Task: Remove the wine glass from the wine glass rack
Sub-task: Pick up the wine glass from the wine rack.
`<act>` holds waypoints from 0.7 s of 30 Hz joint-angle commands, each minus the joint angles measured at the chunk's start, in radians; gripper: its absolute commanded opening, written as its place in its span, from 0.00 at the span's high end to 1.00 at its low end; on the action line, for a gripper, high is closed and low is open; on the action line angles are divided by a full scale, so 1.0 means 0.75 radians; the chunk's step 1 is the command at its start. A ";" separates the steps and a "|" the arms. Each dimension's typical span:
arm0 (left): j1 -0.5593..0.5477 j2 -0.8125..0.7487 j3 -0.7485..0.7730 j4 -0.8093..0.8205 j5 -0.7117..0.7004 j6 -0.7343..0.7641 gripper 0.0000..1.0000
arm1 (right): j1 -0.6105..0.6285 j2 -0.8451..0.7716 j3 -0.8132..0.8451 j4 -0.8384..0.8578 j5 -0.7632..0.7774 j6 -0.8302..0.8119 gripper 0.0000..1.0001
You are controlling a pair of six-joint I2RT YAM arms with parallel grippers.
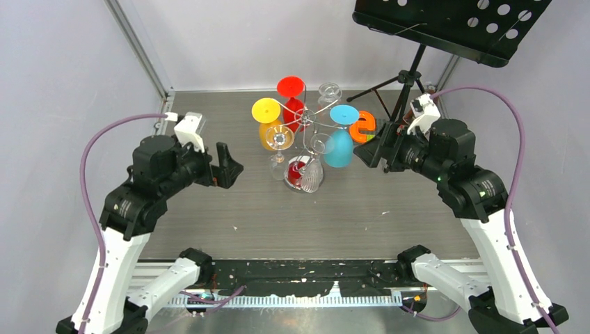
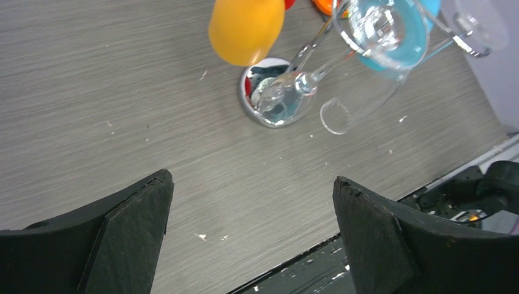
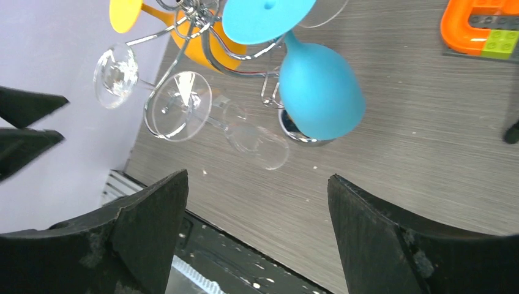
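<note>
The chrome wine glass rack [image 1: 306, 125] stands mid-table on a round mirrored base [image 2: 269, 101]. Wine glasses hang upside down from its arms [image 3: 196, 27]: a yellow one [image 1: 270, 132], a red one [image 1: 292, 104], a blue one [image 1: 339, 146] and clear ones [image 1: 280, 147]. In the right wrist view the blue glass [image 3: 318, 92] hangs nearest. My left gripper [image 1: 233, 167] hovers open left of the rack, nothing between its fingers [image 2: 252, 177]. My right gripper [image 1: 365, 149] is open just right of the blue glass, also holding nothing [image 3: 258, 176].
A black music stand [image 1: 452, 24] on a tripod [image 1: 410, 83] rises at the back right. An orange toy block [image 1: 362, 127] lies behind the blue glass. Grey walls close in on both sides; a black rail [image 1: 299, 275] runs along the near table edge.
</note>
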 commanded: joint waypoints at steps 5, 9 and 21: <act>0.007 -0.187 -0.177 0.111 -0.125 0.053 0.00 | 0.004 0.019 -0.067 0.283 -0.089 0.289 0.15; 0.007 -0.233 -0.250 0.149 -0.128 0.059 0.00 | 0.004 0.005 -0.123 0.351 -0.076 0.326 0.17; 0.008 -0.331 -0.428 0.235 -0.077 0.012 0.00 | 0.004 -0.021 -0.117 0.289 0.002 0.203 0.18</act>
